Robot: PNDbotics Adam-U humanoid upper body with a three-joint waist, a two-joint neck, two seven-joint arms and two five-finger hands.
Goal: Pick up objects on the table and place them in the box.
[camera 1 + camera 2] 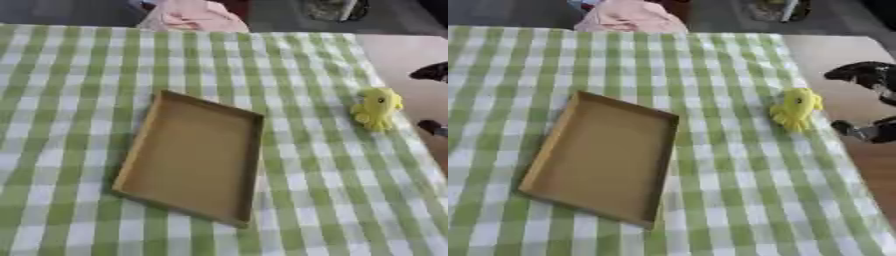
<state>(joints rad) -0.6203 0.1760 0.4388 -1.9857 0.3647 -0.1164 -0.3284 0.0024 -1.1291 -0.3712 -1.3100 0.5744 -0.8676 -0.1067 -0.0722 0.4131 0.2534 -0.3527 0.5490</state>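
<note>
Lying to the right of the shallow brown box (pixel 597 157), a yellow toy (pixel 795 108) rests on the checked cloth (pixel 332 200). Right of the toy, the right hand (pixel 868 75) shows only partly, perhaps spread; I cannot tell its state.

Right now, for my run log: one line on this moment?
box: empty | yellow toy: on cloth, right of box | right hand: beside toy, apart

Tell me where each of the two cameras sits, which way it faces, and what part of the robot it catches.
Left eye view: in the head, looking down at the checked tablecloth, box and yellow toy; only dark bits of the right hand at the right edge.
Right eye view: beside it, same downward look; shows more of the right hand.
Shared: box, toy, cloth; no left hand.
</note>
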